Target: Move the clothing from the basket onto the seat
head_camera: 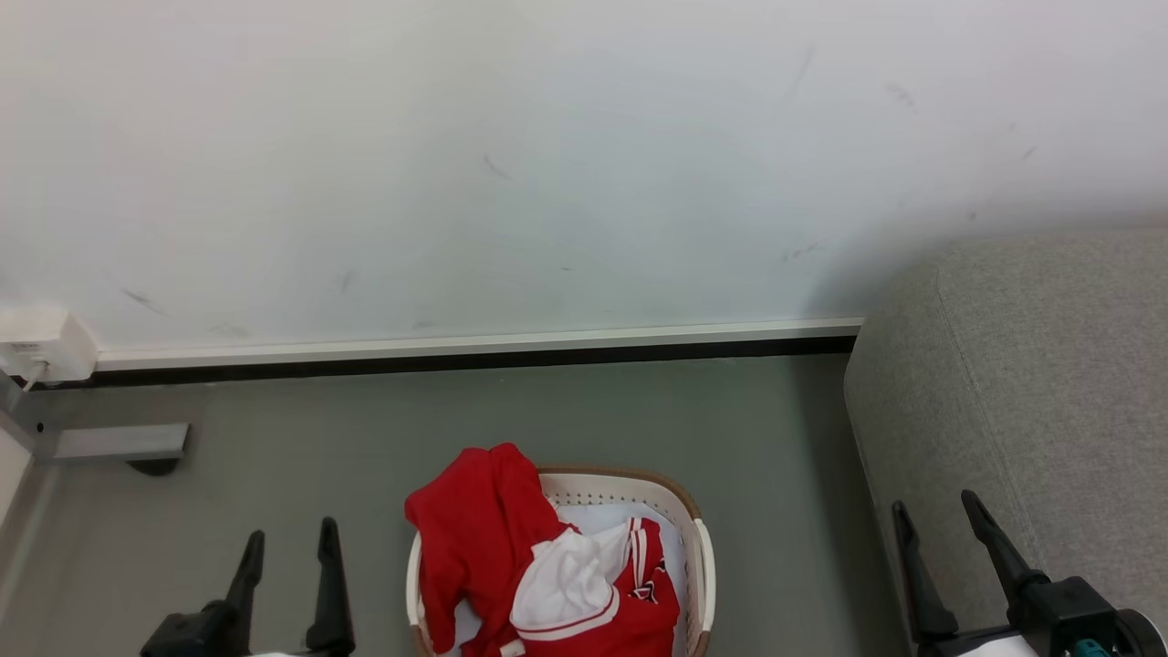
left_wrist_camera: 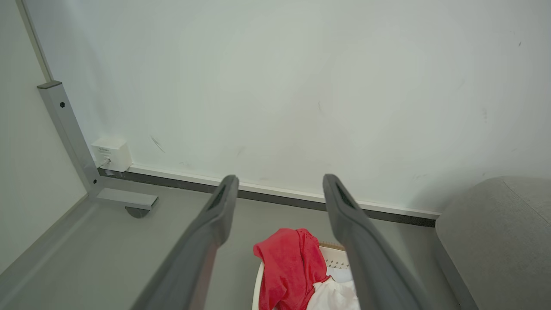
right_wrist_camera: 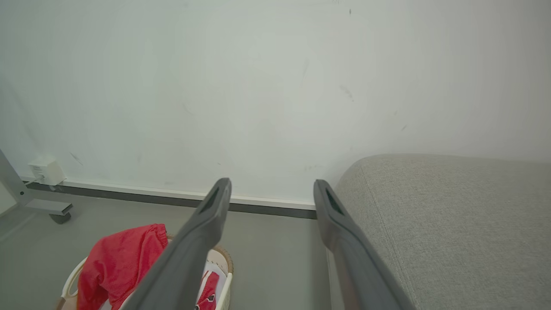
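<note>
The cream basket (head_camera: 703, 557) with a brown rim stands on the grey floor at the bottom centre of the head view. A plain red garment (head_camera: 479, 529) drapes over its far left rim, and a red and white garment (head_camera: 593, 593) with striped trim lies inside. The grey sofa (head_camera: 1031, 383) rises at the right. My left gripper (head_camera: 288, 537) is open at the lower left, left of the basket, holding nothing. Over the sofa's left edge my right gripper (head_camera: 938, 513) is open and holds nothing. The left wrist view shows the red garment (left_wrist_camera: 292, 262); the right wrist view shows the basket (right_wrist_camera: 224, 275) and sofa (right_wrist_camera: 452, 224).
A white wall with a white and black baseboard (head_camera: 474, 351) runs behind the basket. A white power box (head_camera: 41, 347) sits on the wall at the far left, above a grey metal frame foot (head_camera: 119, 443). Bare grey floor (head_camera: 776, 438) lies between basket and sofa.
</note>
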